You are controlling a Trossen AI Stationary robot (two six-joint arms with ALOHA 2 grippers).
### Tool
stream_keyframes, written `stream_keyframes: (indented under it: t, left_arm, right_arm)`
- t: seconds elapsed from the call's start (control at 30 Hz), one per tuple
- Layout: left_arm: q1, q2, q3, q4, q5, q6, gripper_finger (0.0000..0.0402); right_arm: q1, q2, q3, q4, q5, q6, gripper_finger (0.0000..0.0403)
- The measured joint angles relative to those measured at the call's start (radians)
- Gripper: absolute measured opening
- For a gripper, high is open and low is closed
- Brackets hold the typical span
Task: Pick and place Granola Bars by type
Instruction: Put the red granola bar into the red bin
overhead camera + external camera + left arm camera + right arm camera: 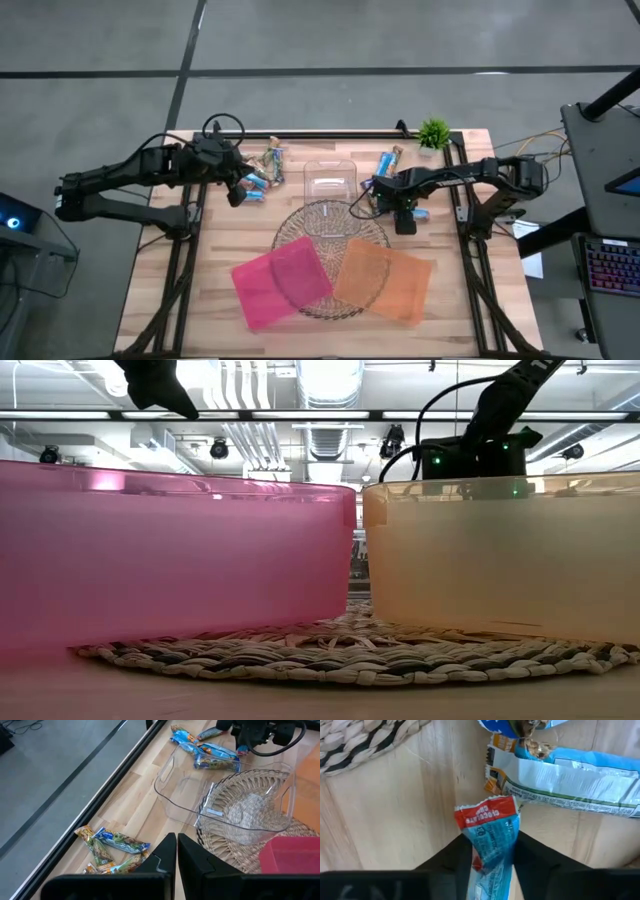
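The right gripper [491, 851] is down over the wood of the table [215, 260], just past the woven mat [330, 255], with its two dark fingers pressed against the sides of a light blue granola bar with a red end [490, 837]. More blue bars [570, 772] lie on the wood right beside it. The left gripper [177, 852] hangs over the far left of the table with its fingers closed together and nothing between them, above another small pile of bars [112, 851]. A clear plastic box [225, 795] sits partly on the mat, and a pink tray [280, 282] and an orange tray [385, 282] rest on the mat's near side.
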Motion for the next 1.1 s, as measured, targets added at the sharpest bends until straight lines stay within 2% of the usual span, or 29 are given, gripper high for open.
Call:
stream_keyframes:
  t: [0.17, 0.33, 0.67, 0.87, 1.1]
  left_arm:
    - [0.0, 0.0, 0.0, 0.0, 0.0, 0.0, 0.0]
    - [0.0, 0.0, 0.0, 0.0, 0.0, 0.0, 0.0]
    - [0.0, 0.0, 0.0, 0.0, 0.0, 0.0, 0.0]
    - [0.0, -0.001, 0.0, 0.0, 0.0, 0.0, 0.0]
    - [0.0, -0.001, 0.0, 0.0, 0.0, 0.0, 0.0]
  right_arm:
    - [0.0, -0.007, 0.004, -0.018, -0.005, 0.002, 0.0069]
    - [-0.001, -0.024, 0.04, -0.05, -0.033, 0.003, 0.0046]
    - [0.0, -0.149, 0.207, -0.199, -0.131, 0.099, 0.0042]
    - [0.007, -0.244, 0.334, -0.215, -0.179, 0.2, 0.0039]
    - [0.055, -0.289, 0.462, -0.226, -0.183, 0.3, 0.0038]
